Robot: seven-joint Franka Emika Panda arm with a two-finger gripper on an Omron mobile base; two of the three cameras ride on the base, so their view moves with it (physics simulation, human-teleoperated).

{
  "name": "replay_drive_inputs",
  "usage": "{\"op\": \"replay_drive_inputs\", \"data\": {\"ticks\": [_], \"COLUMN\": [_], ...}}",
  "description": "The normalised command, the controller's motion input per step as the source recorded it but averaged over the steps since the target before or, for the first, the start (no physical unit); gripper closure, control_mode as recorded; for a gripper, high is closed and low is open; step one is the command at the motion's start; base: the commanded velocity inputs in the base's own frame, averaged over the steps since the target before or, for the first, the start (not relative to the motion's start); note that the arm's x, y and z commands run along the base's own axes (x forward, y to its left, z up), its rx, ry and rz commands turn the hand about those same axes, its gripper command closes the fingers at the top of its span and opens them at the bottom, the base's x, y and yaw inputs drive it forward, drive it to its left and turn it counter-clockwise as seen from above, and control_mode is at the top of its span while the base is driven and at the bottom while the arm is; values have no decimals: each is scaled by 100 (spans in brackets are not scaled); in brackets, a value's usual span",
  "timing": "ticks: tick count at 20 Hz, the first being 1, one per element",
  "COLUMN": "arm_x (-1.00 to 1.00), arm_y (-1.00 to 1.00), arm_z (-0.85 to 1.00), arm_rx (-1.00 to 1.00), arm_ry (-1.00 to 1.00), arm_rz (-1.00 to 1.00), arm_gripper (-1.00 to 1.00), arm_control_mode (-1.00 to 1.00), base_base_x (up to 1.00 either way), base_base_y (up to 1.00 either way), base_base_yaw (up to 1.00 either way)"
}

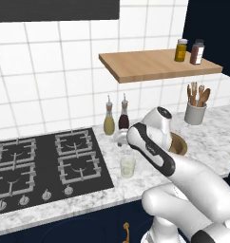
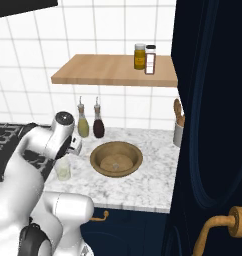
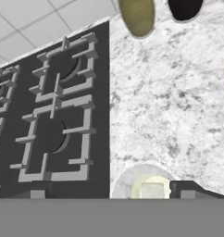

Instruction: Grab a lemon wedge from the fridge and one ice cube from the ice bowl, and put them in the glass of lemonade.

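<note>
The glass of lemonade (image 1: pixel 128 166) stands on the marble counter just right of the stove, also seen as the glass (image 2: pixel 63 170). My gripper (image 1: pixel 121 142) hangs directly above it, open, with nothing between the fingers. From the hand view the glass (image 3: pixel 148 187) sits at the bottom edge, with a pale squarish lump in its yellow liquid, and my gripper (image 3: pixel 112 194) has its fingertips spread wide on either side. The brown ice bowl (image 2: pixel 116 158) rests to the right of the glass; my arm hides part of the bowl (image 1: pixel 179 144). The lemon wedge and fridge are out of view.
A black gas stove (image 1: pixel 41 163) fills the counter's left. Two slim bottles (image 1: pixel 116 121) stand behind the glass by the tiled wall. A wooden shelf (image 1: pixel 155 64) with jars hangs above, and a grey utensil cup (image 1: pixel 195 113) stands far right. A navy cabinet door (image 2: pixel 213 125) looms on the right.
</note>
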Motion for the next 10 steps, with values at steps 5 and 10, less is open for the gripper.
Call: {"op": "replay_drive_inputs", "data": {"ticks": [5, 10], "arm_x": [-77, -95], "arm_y": [-1, -56], "arm_z": [31, 24], "arm_rx": [-32, -38], "arm_ry": [4, -1], "arm_rz": [-12, -3], "arm_gripper": [-100, -100], "arm_control_mode": [-100, -100], "base_base_x": [0, 0], "base_base_y": [0, 0], "base_base_yaw": [0, 0]}}
